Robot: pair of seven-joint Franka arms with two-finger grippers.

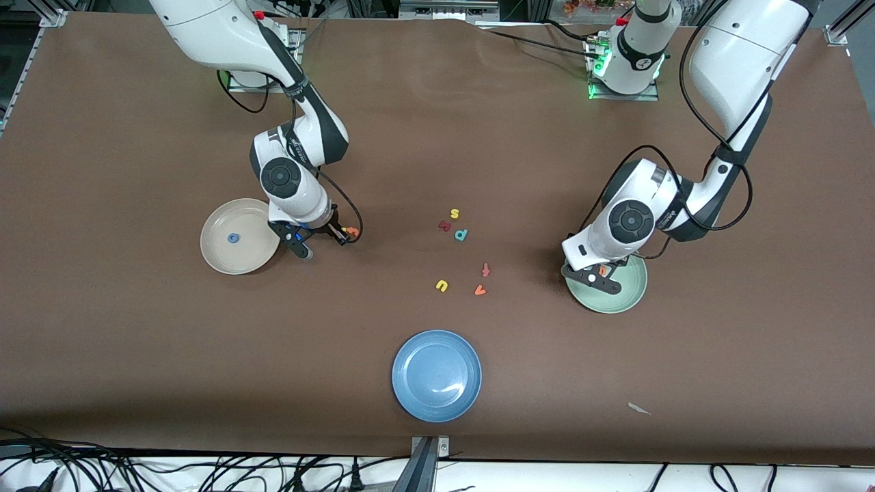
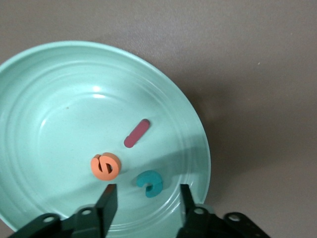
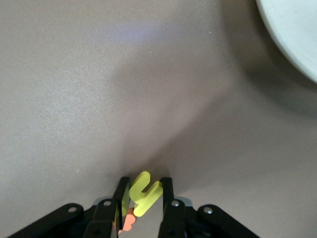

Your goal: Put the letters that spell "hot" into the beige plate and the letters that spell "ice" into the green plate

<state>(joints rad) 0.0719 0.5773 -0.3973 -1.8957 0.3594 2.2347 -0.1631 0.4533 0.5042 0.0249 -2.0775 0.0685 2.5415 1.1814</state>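
1. Fingers of the right gripper (image 3: 143, 196) are closed on the small yellow foam letter h (image 3: 143, 193); a small orange foam piece (image 3: 128, 223), probably the letter t, shows low between the same fingers.
2. In the front view this right gripper (image 1: 327, 239) is at middle left of the frame, over the brown table (image 1: 137, 355), just beside the round cream-beige plate (image 1: 256, 256).
3. The blue ring-shaped foam letter o (image 1: 233, 238) lies in this plate.
4. Fingers of the left gripper (image 2: 147, 203) stand apart and hold nothing.
5. It is over the round pale mint-green plate (image 2: 44, 79), at middle right of the front view.
6. In this plate lie the dark red bar-shaped foam letter i (image 2: 137, 133), the orange foam letter e (image 2: 105, 166) and the teal foam letter c (image 2: 149, 183), near each other.
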